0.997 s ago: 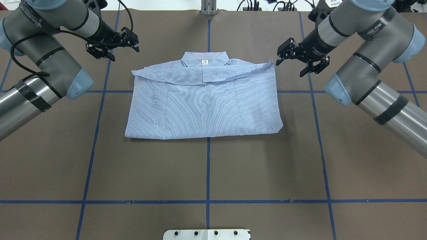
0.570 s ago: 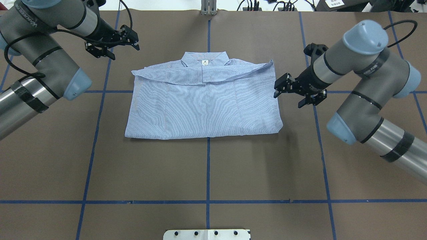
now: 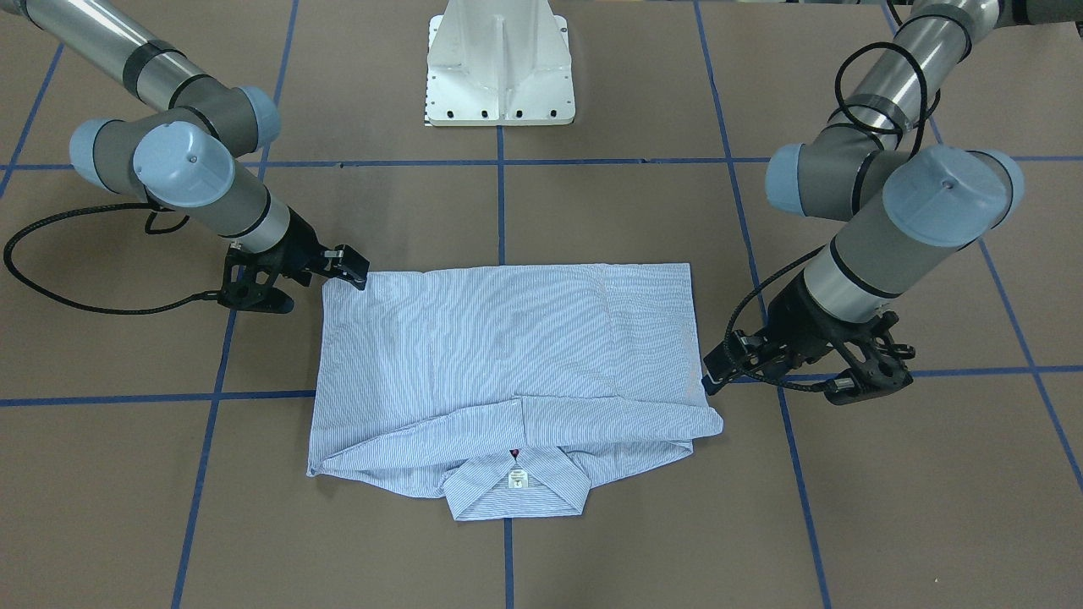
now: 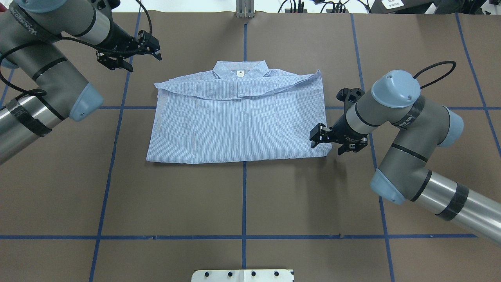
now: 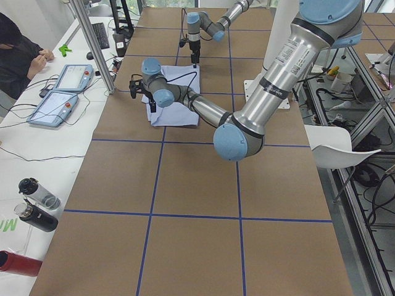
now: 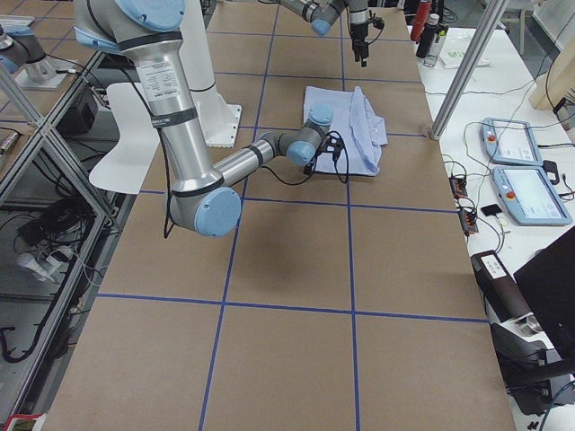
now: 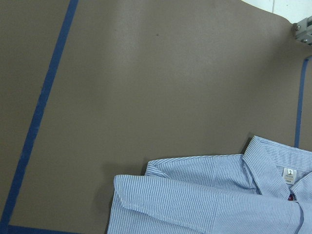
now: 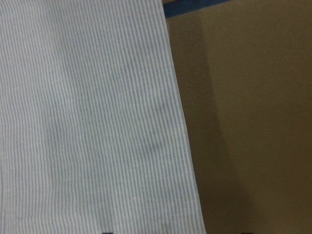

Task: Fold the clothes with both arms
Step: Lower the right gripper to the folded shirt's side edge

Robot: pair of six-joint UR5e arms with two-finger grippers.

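I've got the striped shirt folded flat on the table; right gripper at its near right corner, jaws wide, holding nothing; left gripper hovers off the far-left corner, spread, empty.

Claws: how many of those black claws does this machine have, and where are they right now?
2. The right claw is open at the hem corner of the shirt on the robot's right. The left claw is open beyond the collar-end corner on its left.

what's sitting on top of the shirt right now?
Nothing foreign on the shirt: only its own sleeves, folded across below the collar. The right gripper is at one corner, contact unclear. Layers under the folds are hidden.
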